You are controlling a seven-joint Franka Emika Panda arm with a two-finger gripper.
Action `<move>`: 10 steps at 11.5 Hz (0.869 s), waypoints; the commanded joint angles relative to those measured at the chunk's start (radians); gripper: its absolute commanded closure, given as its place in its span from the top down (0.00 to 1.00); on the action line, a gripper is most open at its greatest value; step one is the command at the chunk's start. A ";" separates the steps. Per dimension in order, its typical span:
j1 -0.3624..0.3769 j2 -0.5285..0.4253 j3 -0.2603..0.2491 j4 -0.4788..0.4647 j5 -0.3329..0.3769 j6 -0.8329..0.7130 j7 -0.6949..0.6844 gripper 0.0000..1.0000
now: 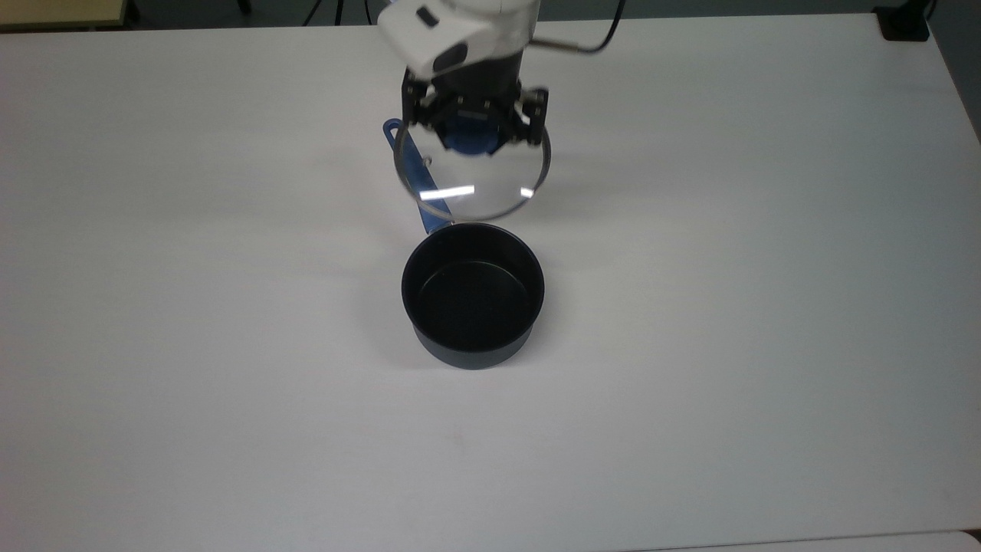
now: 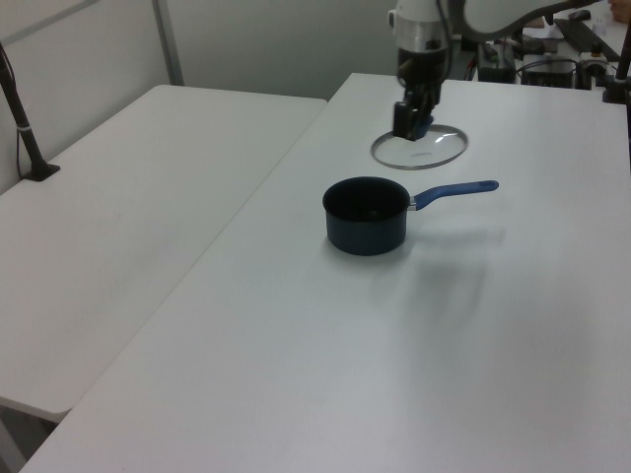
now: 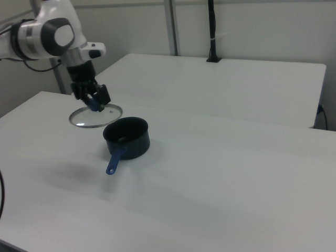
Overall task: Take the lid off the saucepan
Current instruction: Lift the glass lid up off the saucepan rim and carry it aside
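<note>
1. Two fingers of my gripper (image 1: 470, 132) clamped on the blue knob (image 1: 469, 141) of the glass lid (image 1: 469, 182).
2. Lid held off the saucepan (image 1: 473, 295), on its far side in the top view, over the blue handle (image 2: 454, 191).
3. Saucepan sits open on the white table (image 1: 728, 307), black inside showing.

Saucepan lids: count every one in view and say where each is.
1. The glass lid hangs by its blue knob in the gripper, clear of the open saucepan, toward the top view's upper edge above the white table.
</note>
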 commanded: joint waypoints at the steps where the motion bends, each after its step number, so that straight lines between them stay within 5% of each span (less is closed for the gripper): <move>1: -0.023 -0.272 0.011 -0.324 0.005 0.005 -0.187 0.50; 5: -0.171 -0.441 0.003 -0.568 0.003 0.011 -0.478 0.50; 10: -0.318 -0.406 -0.038 -0.674 -0.011 0.173 -0.669 0.50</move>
